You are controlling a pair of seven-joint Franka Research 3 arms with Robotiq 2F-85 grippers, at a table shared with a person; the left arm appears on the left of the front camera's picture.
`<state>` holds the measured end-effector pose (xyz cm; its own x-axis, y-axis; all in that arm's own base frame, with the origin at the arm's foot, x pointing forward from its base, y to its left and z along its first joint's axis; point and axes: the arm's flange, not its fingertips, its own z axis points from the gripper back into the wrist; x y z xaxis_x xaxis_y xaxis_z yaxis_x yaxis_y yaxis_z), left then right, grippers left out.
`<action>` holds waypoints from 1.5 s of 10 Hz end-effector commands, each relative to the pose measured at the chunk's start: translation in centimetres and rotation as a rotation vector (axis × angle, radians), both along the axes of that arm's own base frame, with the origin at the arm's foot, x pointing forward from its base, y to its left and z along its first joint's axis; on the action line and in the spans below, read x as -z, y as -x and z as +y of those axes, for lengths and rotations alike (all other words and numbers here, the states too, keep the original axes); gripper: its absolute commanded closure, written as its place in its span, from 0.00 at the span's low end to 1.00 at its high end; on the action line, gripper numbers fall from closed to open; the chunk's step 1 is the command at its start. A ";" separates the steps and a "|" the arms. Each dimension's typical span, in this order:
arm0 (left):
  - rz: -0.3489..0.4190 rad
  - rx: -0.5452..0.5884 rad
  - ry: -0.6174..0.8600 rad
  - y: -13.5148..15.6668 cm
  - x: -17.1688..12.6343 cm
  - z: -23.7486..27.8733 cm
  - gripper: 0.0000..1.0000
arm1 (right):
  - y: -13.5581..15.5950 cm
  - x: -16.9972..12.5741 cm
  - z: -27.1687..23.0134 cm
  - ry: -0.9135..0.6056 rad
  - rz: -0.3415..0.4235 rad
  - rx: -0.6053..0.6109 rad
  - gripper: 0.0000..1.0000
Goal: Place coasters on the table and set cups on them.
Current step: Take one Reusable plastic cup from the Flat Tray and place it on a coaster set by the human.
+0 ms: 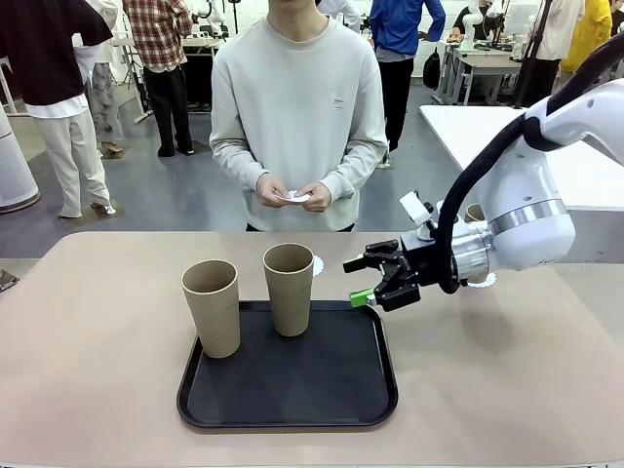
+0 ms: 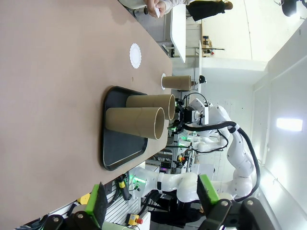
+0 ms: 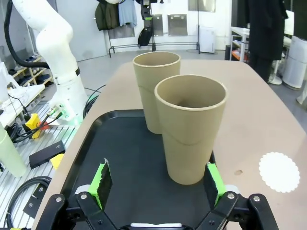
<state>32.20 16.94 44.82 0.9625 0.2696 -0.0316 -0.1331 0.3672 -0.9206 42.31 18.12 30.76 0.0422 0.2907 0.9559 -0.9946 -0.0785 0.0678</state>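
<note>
The right hand stands wide open and empty, just beside a cup on the tray.

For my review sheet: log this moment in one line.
right pincer: open, facing nearer cup on tray | left pincer: open | coaster: bare

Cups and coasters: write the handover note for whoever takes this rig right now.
Left hand: open, empty, back from the black tray.
Right hand: open, empty, facing the right tray cup, not touching.
Done: one cup stands on its coaster on the table; a bare coaster lies beyond the tray.
To do: move the right tray cup and the left tray cup onto coasters; the person's hands hold a white piece, likely the third coaster.
</note>
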 end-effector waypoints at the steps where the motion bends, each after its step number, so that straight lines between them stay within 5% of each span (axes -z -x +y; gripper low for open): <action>1: -0.014 -0.002 0.019 0.0 -0.2 0.1 0.00 | -0.3 1.5 0.8 -0.019 -0.021 0.056 0.00; 5: -0.014 -0.002 0.019 0.0 -0.2 0.1 0.00 | -0.5 2.6 1.1 -0.014 -0.025 0.154 0.00; 6: -0.014 -0.002 0.019 0.0 -0.2 0.1 0.00 | -0.6 2.1 0.3 -0.013 0.014 0.084 0.00; 11: -0.014 -0.002 0.019 0.0 -0.2 0.1 0.00 | -0.7 2.1 0.3 -0.016 0.011 0.102 0.00; 15: -0.014 -0.002 0.019 0.0 -0.2 0.1 0.00 | -3.8 4.0 1.9 -0.117 0.036 0.188 0.00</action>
